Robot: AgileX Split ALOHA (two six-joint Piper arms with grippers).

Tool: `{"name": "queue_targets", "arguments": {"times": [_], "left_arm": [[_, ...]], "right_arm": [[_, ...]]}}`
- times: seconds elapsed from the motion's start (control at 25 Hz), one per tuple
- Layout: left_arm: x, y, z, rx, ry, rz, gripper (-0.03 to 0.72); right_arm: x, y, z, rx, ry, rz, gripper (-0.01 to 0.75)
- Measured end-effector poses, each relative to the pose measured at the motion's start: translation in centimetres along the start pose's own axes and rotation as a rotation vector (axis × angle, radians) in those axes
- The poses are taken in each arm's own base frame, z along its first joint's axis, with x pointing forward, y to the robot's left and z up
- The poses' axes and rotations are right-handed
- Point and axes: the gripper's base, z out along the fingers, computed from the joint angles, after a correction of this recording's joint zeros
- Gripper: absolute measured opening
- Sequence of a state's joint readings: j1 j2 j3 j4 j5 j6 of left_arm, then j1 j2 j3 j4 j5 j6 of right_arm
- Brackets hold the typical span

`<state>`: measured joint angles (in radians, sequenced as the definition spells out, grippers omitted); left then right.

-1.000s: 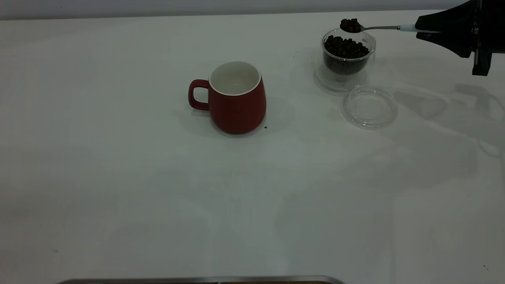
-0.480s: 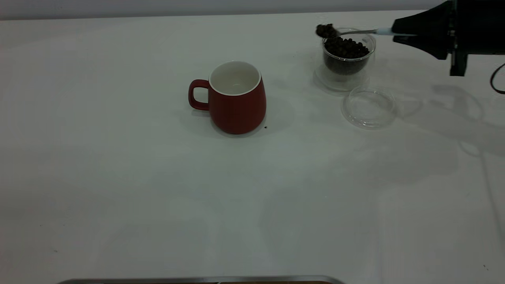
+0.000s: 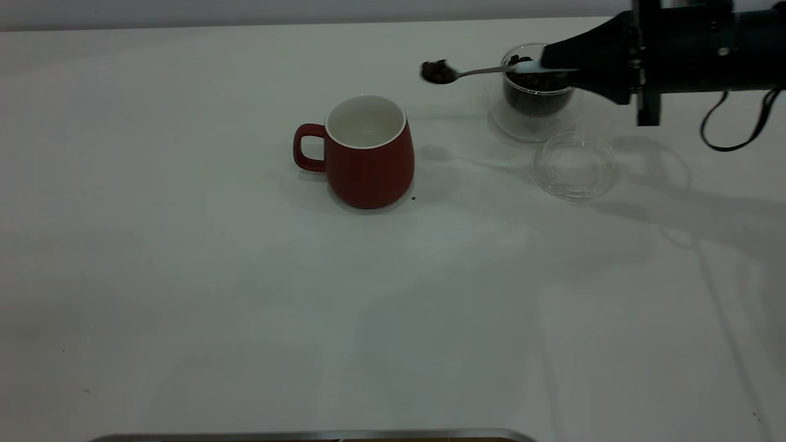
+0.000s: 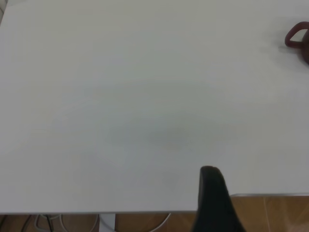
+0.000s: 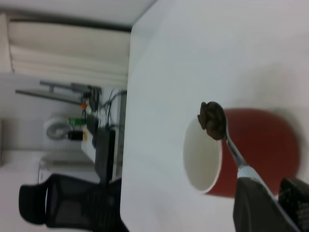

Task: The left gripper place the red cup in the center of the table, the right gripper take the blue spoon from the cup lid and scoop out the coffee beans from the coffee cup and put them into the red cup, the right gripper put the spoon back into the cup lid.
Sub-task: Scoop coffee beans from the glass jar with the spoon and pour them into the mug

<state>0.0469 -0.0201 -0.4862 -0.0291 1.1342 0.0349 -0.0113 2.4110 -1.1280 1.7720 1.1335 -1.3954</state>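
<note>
Red cup (image 3: pixel 368 153) stands upright near the middle of the table (image 3: pixel 245 294), handle toward the left arm's side, so the first step looks done. Its white inside shows no beans in the exterior view. Right gripper (image 3: pixel 556 58) is clamped on the handle of the blue spoon (image 3: pixel 466 72), holding it roughly level above the table; the spoon bowl carries a small heap of coffee beans (image 3: pixel 437 71) and hangs between the coffee cup (image 3: pixel 534 92) and the red cup, not yet over the mug's mouth. The coffee cup is partly hidden behind the gripper and holds plenty of beans. Cup lid (image 3: pixel 575 164) lies bare on the table just beside the coffee cup. One dark speck on the table by the mug's base, possibly a stray bean. Judged remaining: carry on to the mug, tip the load in, return the spoon to the lid. Right wrist view gives what the exterior does not: the loaded bowl seen against the mug's rim, and the spoon's pale blue handle entering the jaws. Left wrist view shows only bare table, the mug's handle at the edge, and one dark finger (image 4: pixel 212 198) of the left gripper; cannot tell whether that claw is apart or together. Left arm is out of the exterior view, parked away from the work.
</note>
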Motion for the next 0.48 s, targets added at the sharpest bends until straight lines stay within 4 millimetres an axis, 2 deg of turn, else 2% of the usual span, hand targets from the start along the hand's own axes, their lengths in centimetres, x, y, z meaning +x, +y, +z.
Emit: {"name": "queue_targets", "arguments": {"times": [0.48], "left_arm": [[0.0,0.0,0.0,0.000,0.000,0.000,0.533]], "right_arm": [[2.4,1.8,3.6,-0.025,0.112,-0.042,0.106]]}}
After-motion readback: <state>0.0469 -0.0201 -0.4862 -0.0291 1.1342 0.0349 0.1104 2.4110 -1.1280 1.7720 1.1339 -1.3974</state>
